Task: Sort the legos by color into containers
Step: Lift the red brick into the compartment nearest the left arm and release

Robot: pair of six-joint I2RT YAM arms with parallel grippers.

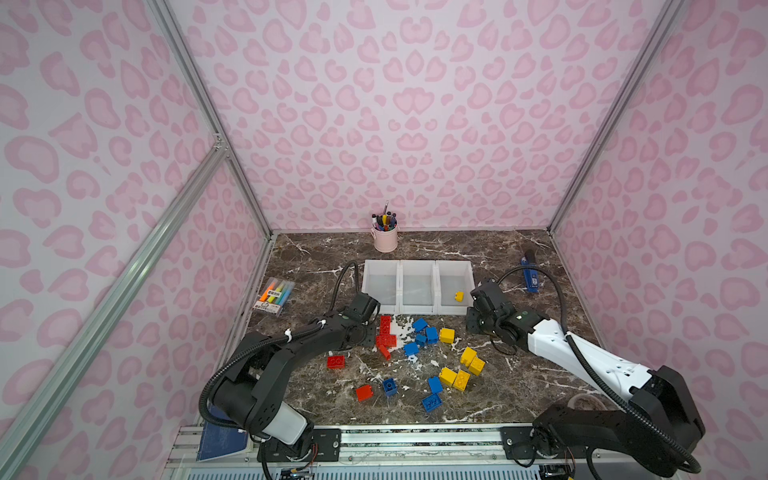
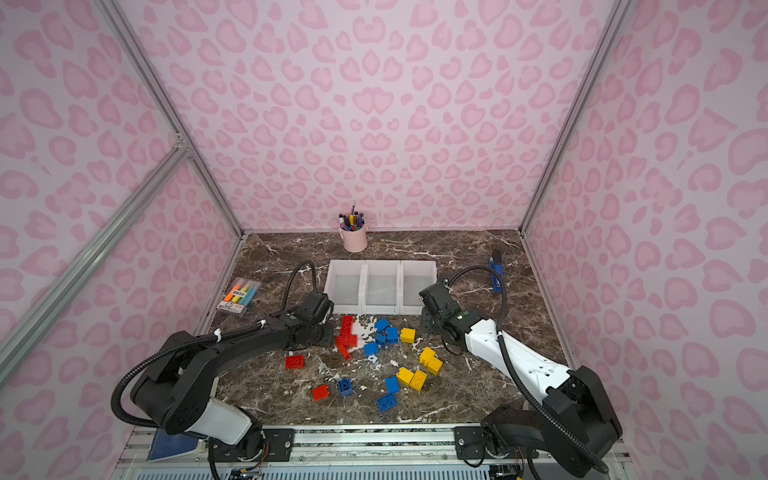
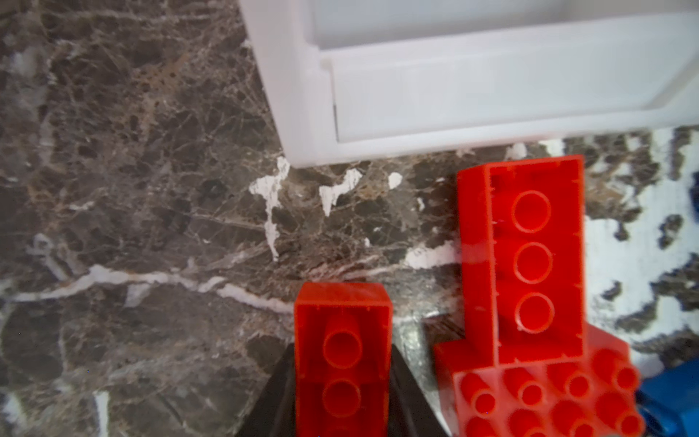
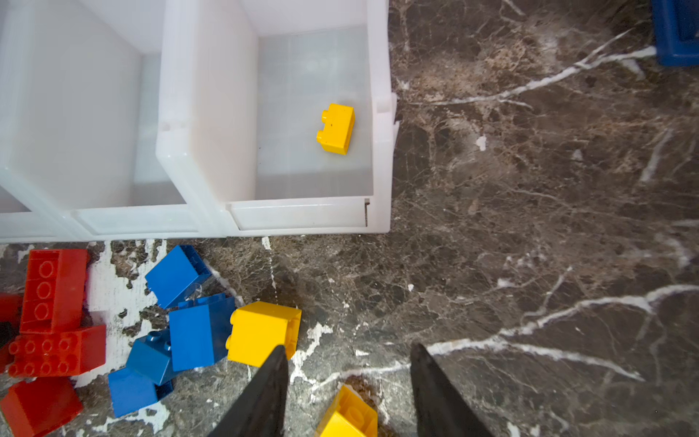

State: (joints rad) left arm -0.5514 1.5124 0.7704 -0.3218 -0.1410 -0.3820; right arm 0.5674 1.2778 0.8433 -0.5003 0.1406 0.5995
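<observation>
left gripper [image 3: 342,353]: clamped on an oblong red brick [image 3: 342,321], fingers [image 3: 274,393] pressed to its long sides, hollow underside toward the wrist camera. could not tell whether it sat on the desk [image 1: 519,374] or hung above it. it was just in front of the left bin [image 3: 491,94], by the bin's near corner, apart from it.

red pile [image 3: 529,265] lay just beside the pinched brick, not touching: another oblong, underside up, against a studded one.

bins [image 1: 400,291]: three white, joined in a row, mid-desk toward the rear edge. right bin [image 4: 380,151] held one small yellow brick [image 4: 336,128], on its side, close to the right wall.

right gripper [image 4: 350,378]: fingers spread, gripping nothing, over the desk in front of the right bin's near right corner. a yellow block [image 4: 350,416] showed between the fingers with a gap on each side.

loose legos [image 1: 435,384] were scattered from the bins' front toward the desk's front edge: blues [image 1: 424,332] clustered before the middle bin, a yellow cube [image 1: 446,336] touching them, yellow pairs [image 1: 471,360] further front and right, single reds [image 1: 335,361] toward the front left.

cup [image 1: 385,241] with pens stood at the rear edge, highlighters [image 1: 275,296] near the left edge, blue tool [image 1: 530,276] near the right edge.
</observation>
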